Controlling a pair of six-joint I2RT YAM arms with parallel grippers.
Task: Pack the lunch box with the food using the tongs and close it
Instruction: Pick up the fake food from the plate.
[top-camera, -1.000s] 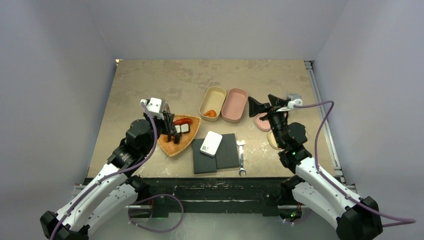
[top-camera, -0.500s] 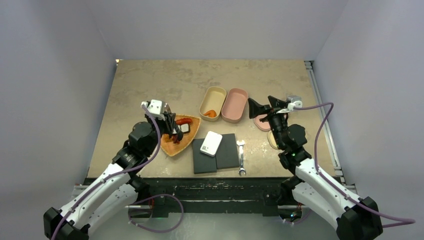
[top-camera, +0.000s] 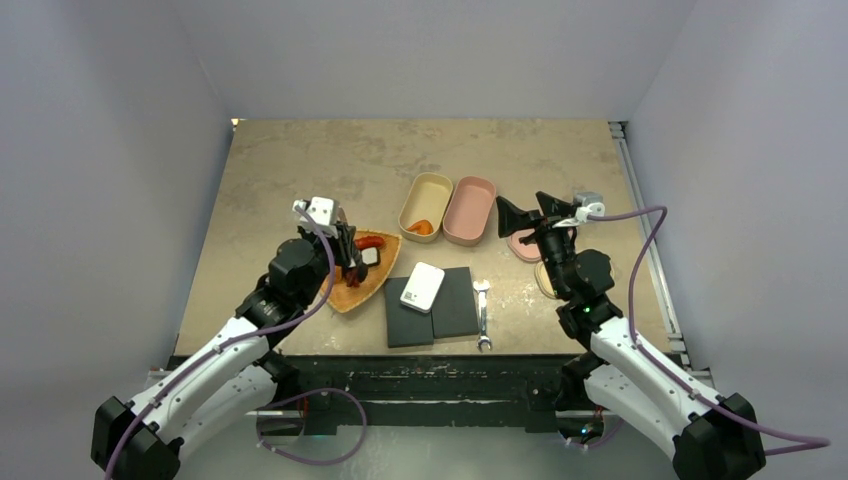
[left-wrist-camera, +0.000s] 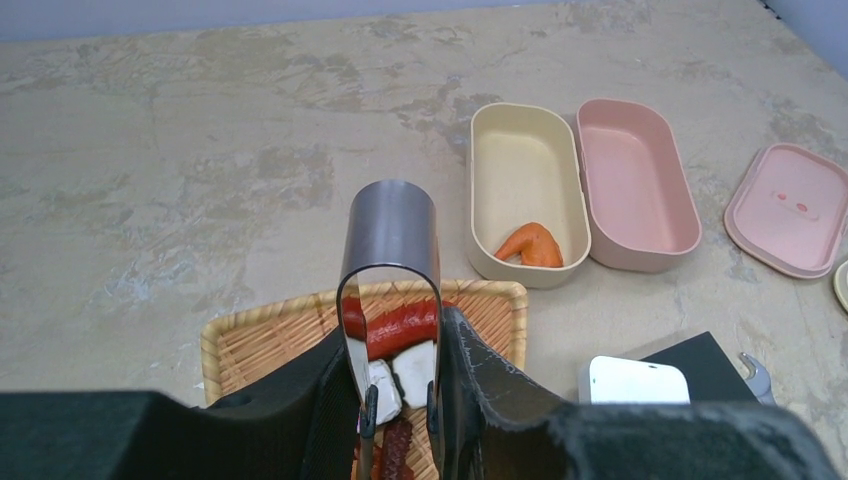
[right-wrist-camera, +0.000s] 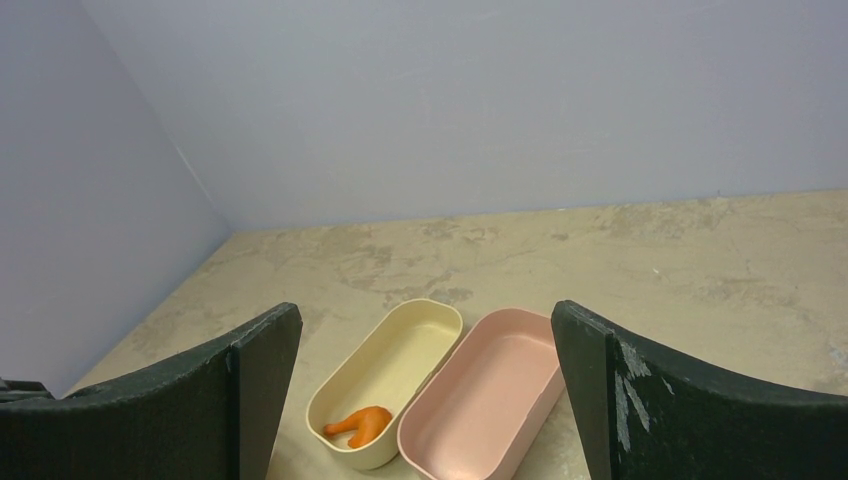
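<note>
Nearest the arm bases lie 2 black pads (top-camera: 445, 312) side by side. A white box (top-camera: 422, 287) rests across them, and a short silver wrench (top-camera: 483, 318) lies just to their right on the table (top-camera: 300, 170).

Left of the pads sits a woven basket tray (top-camera: 350, 293) with the food on it: a red sausage (left-wrist-camera: 398, 326), 2 black-and-white pieces (left-wrist-camera: 416, 368) just in front of it, and a dark red piece (left-wrist-camera: 396, 452) nearer the camera. The left gripper (top-camera: 346, 256) hangs over this tray, its fingers (left-wrist-camera: 480, 400) pressed onto the 2 arms of the tongs (left-wrist-camera: 390, 225), pinching them with the looped end pointing away. The left arm hides the tray's left part from above.

Farther back stand the cream lunch box (top-camera: 424, 198) and the pink lunch box (top-camera: 470, 208), touching along their long sides, both uncovered. An orange piece (top-camera: 421, 227) lies at the near end of the cream one; the pink one holds nothing. To their right a pink lid (top-camera: 520, 246) lies flat, and a cream lid (top-camera: 545, 282) nearer the bases is mostly covered by the right arm. The right gripper (top-camera: 528, 208) is above the pink lid, spread wide with nothing between its fingers, facing the boxes.

The left wrist view alone shows the tong arms standing apart with the black-and-white pieces between them. Their black tips are partly hidden by the fingers, so I cannot tell whether they touch food. From above, that spot is only a dark cluster. The right wrist view frames both boxes and the orange piece between its fingers, but not the tray.
</note>
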